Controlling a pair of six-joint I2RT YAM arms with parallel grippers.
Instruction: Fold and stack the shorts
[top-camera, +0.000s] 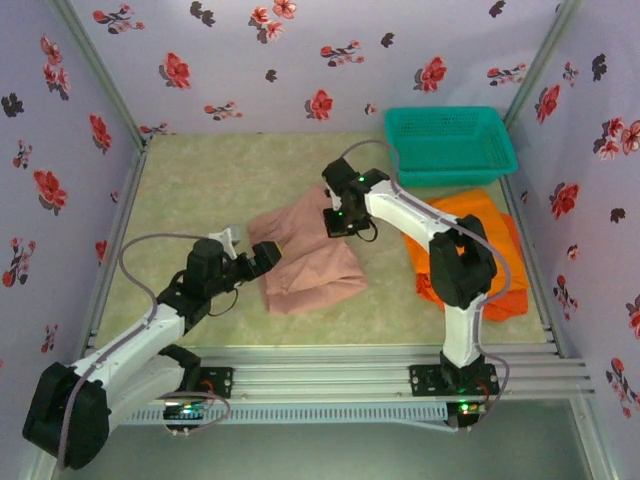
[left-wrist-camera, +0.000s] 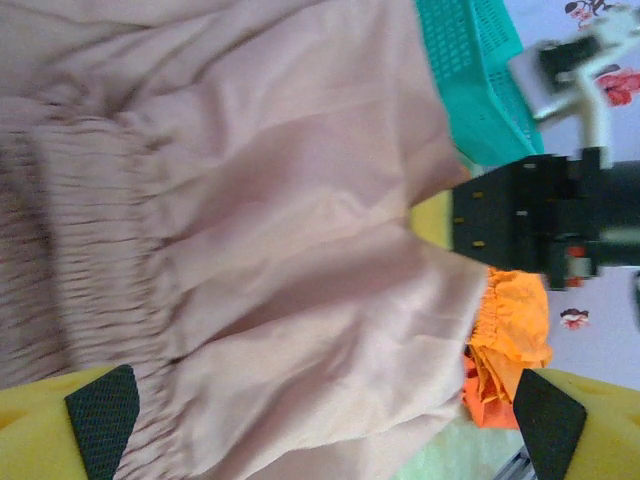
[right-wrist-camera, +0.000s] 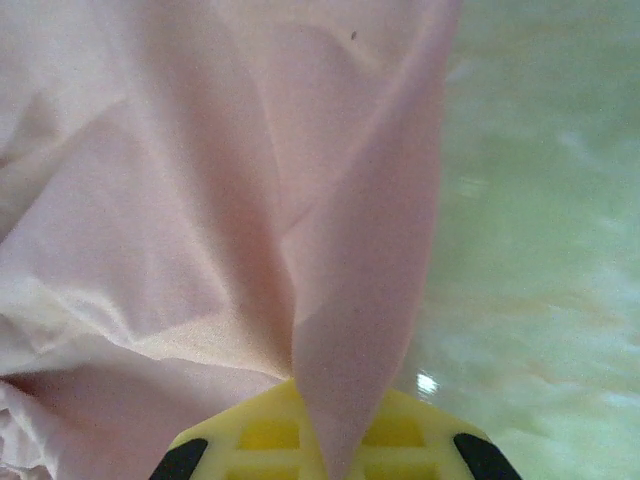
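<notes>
I see lavender wallpaper with red and dark flowers on the back wall (top-camera: 300, 60) at 12 o'clock, the left wall (top-camera: 50, 150) at 9 and the right wall (top-camera: 600, 230) at 3. Metal corner posts (top-camera: 100, 72) rise at 11 and 1. A pale green marbled mat (top-camera: 190, 170) covers the table, and aluminium rails (top-camera: 330, 362) run along 6 o'clock. The light is soft and even.

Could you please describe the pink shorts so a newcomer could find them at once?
Start at the teal basket in the far right corner of the table. Nearer and to its left, mid-table, lie the pink shorts. Unlike the bright orange shorts on their right, they are dusty pink, and the right arm's fingers pinch their cloth.
</notes>
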